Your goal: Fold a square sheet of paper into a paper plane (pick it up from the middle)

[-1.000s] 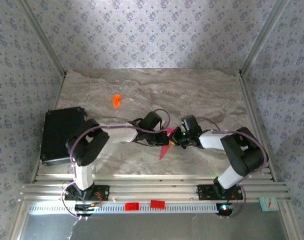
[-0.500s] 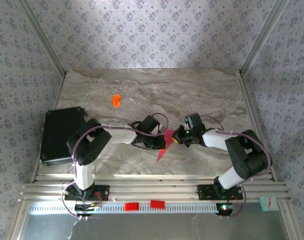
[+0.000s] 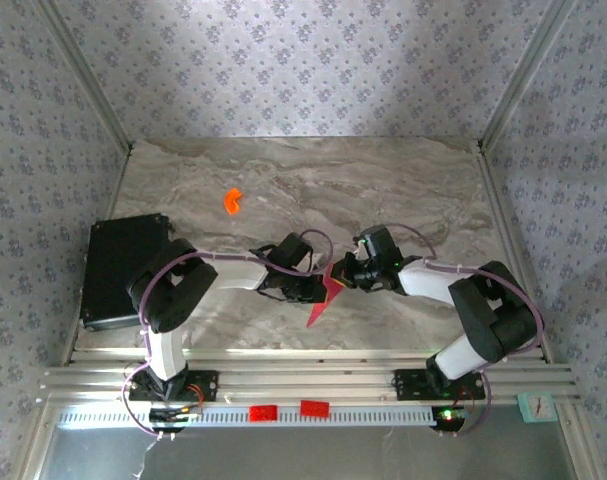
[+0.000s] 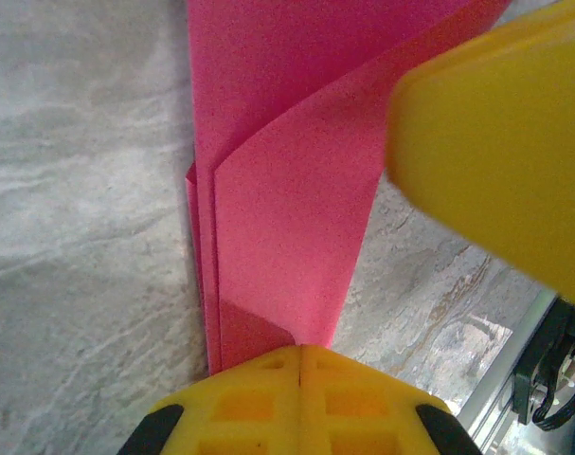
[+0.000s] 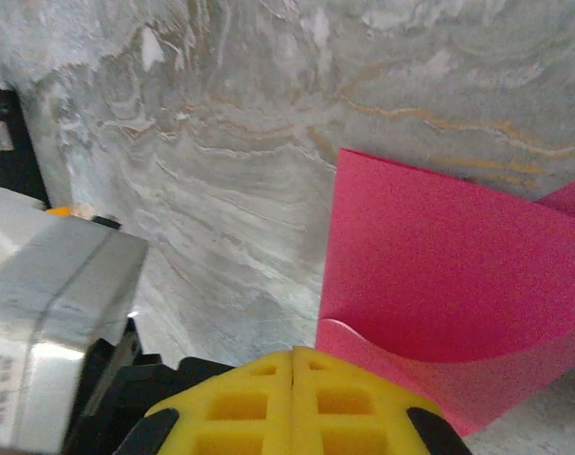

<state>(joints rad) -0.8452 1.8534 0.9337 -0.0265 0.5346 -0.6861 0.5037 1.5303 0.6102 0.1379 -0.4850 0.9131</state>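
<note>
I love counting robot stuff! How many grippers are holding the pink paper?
1. The left gripper pinches the pink paper on its left side; the right gripper does not hold it.

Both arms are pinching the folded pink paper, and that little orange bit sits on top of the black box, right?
Not quite: the top view shows the orange bit lying on the marble table, apart from the black box. Only the left fingers pinch the folded pink paper.
</note>
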